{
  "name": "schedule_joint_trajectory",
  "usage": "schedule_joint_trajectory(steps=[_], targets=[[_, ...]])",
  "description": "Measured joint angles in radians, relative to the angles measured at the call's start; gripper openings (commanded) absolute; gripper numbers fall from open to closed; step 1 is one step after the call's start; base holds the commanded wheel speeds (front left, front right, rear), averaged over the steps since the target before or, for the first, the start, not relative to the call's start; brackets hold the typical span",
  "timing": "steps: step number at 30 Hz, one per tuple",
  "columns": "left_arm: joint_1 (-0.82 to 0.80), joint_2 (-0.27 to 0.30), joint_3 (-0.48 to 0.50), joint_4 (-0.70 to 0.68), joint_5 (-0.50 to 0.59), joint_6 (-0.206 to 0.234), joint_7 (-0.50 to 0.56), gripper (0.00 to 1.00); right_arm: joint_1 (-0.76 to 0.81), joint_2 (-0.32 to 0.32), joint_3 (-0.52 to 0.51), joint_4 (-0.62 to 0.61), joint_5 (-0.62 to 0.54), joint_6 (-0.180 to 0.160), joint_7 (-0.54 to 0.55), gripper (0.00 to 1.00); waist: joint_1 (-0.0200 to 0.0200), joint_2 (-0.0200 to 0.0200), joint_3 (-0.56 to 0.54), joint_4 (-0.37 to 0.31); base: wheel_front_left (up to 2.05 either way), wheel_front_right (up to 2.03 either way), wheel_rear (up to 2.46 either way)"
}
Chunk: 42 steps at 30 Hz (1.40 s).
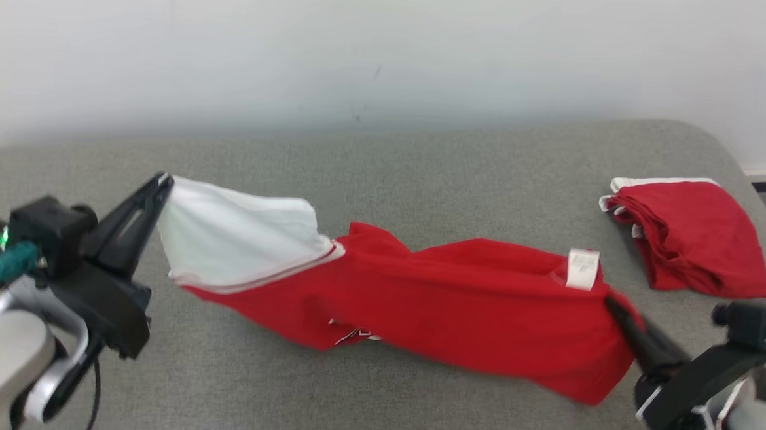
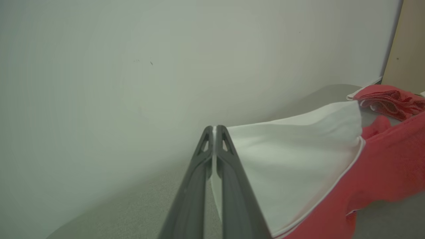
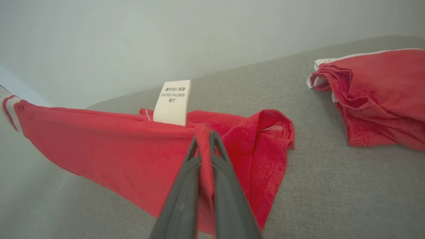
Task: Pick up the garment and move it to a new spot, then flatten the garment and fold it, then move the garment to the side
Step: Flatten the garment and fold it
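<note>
- The left gripper (image 1: 165,179), sitting at 9 o'clock in the head view, is clenching its two dark fingers tight together with no gap showing.
- It is pinching the edge of the white sleeve (image 1: 231,240) of the red shirt (image 1: 451,291). In the left wrist view a thin sliver of white cloth is showing between the closed fingertips of the left gripper (image 2: 214,127), and the white sleeve (image 2: 292,159) is fanning out toward 3 o'clock.
- The right gripper (image 1: 608,301), lying toward 4 o'clock in the head view, is likewise squeezing shut on the shirt's red end. In the right wrist view the right gripper (image 3: 206,134) is nipping a fold of the red shirt (image 3: 109,146) between its tips.
- A pale care label (image 3: 172,103) is standing up at 11 o'clock of those tips, just beside them.
- The shirt is hanging stretched between the two grippers, running from 9 o'clock to 4 o'clock across the grey cushioned surface (image 1: 392,163), twisted near the middle and sagging low there; whether it is touching the surface cannot be told.
- A folded red garment (image 1: 690,237) with white trim is lying on the surface at 3 o'clock, apart from the held shirt.
</note>
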Motion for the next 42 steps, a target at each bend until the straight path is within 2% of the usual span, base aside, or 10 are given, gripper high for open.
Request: schedule_joint_trajectory(steps=[1, 2, 4, 11, 18, 31, 34, 36, 37, 42], targets=[[0.019, -0.001, 0.004, -0.009, -0.004, 0.014, -0.008, 0.0, 0.007, 0.016, 0.012, 0.019, -0.003, 0.0, -0.002, 0.34, 0.0, 0.0, 0.008, 0.002, 0.0, 0.0, 0.0], [0.037, -0.003, 0.008, -0.016, -0.005, 0.027, -0.014, 0.0, 0.016, 0.031, 0.02, 0.037, -0.007, 0.0, -0.004, 0.34, 0.0, 0.0, 0.016, 0.003, 0.0, 0.0, 0.0], [0.071, -0.01, 0.014, -0.03, -0.005, 0.05, -0.02, 0.0, 0.036, 0.059, 0.026, 0.061, -0.01, 0.0, -0.006, 1.0, 0.0, 0.0, 0.032, 0.007, 0.0, 0.0, 0.0], [0.164, -0.014, 0.057, -0.051, 0.015, 0.111, -0.031, 0.0, 0.156, 0.067, -0.091, 0.028, -0.023, 0.0, -0.012, 1.0, 0.0, 0.0001, 0.077, 0.022, 0.0, 0.0, 0.0], [0.245, -0.004, 0.124, -0.076, 0.039, 0.137, -0.031, 0.0, 0.231, 0.064, -0.19, -0.004, -0.094, 0.0, -0.012, 1.0, 0.0, 0.0, 0.097, 0.013, 0.0, 0.0, 0.0], [0.283, -0.032, 0.152, -0.085, 0.077, 0.126, -0.031, 0.0, 0.051, 0.176, -0.1, 0.231, -0.13, 0.0, 0.03, 1.0, 0.0001, 0.0001, 0.12, 0.038, 0.0, 0.0, 0.0], [0.278, -0.038, 0.147, -0.079, 0.085, 0.118, -0.031, 0.0, 0.021, 0.189, -0.077, 0.273, -0.106, 0.0, 0.048, 0.4, 0.0001, 0.0001, 0.122, 0.049, 0.0, 0.0, 0.0], [0.271, -0.043, 0.145, -0.069, 0.085, 0.109, -0.03, 0.0, 0.007, 0.194, -0.062, 0.295, -0.086, 0.0, 0.07, 0.23, 0.0001, 0.0001, 0.123, 0.054, 0.0, 0.0, 0.0], [0.267, -0.045, 0.144, -0.064, 0.085, 0.103, -0.03, 0.0, 0.002, 0.197, -0.054, 0.302, -0.08, 0.0, 0.077, 0.0, 0.0, 0.0001, 0.123, 0.057, 0.0, 0.0, 0.0], [0.252, -0.06, 0.138, -0.043, 0.085, 0.085, -0.025, 0.0, -0.024, 0.193, -0.024, 0.308, -0.052, 0.0, 0.074, 0.0, 0.0001, 0.0001, 0.122, 0.062, 0.0, 0.0, 0.0]])
